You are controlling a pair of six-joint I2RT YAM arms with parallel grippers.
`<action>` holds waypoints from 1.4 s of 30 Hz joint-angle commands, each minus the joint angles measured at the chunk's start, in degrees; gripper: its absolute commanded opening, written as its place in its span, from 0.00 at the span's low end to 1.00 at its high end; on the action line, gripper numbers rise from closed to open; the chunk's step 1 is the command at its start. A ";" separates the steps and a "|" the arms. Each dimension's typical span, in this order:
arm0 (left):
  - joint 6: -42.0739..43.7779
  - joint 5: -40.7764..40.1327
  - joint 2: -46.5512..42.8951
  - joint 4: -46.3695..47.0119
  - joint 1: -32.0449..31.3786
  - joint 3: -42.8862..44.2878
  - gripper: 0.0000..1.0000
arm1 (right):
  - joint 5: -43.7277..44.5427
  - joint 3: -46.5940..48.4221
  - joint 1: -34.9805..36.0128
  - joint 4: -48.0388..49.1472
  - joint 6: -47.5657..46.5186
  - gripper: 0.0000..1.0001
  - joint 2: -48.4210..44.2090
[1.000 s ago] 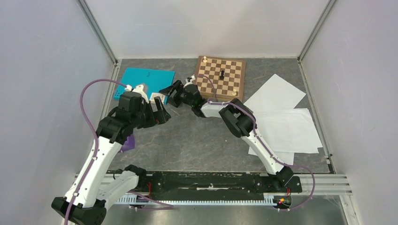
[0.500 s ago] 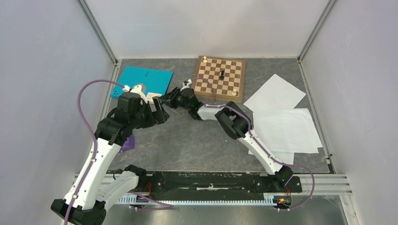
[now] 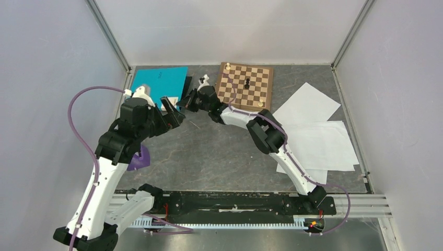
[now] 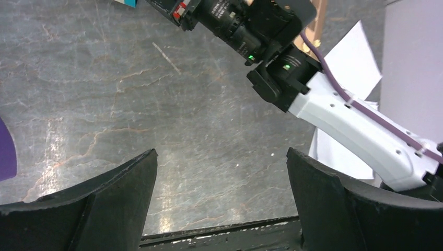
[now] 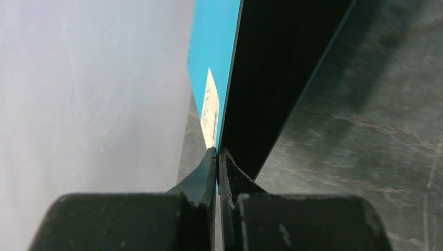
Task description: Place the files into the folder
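1. Now your right gripper (image 5: 217,152) is pinched tight on the edge of the folder (image 3: 156,81), just left of the chessboard (image 3: 245,86).
2. You see its black inside beside the teal cover.
3. Your left gripper (image 4: 219,198) gapes wide, holding nothing, further left of the chessboard.
4. Your files (image 3: 318,141) lie right of the chessboard.

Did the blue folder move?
Yes. The folder has shifted toward the back wall, its far edge now nearly level with that of the chessboard, pinched by the right gripper.
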 commanded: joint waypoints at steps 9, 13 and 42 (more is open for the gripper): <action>-3.49 -6.28 4.68 2.64 -0.22 14.66 0.99 | -6.29 -0.96 -0.70 -14.88 -28.71 0.00 -25.95; -4.44 -8.13 7.72 3.13 -0.20 21.71 0.98 | -5.77 -3.00 -0.54 -19.75 -35.48 0.00 -31.85; -20.38 -12.53 13.71 4.15 -0.33 14.46 0.91 | 28.52 -73.81 15.29 -14.34 -52.64 0.00 -91.26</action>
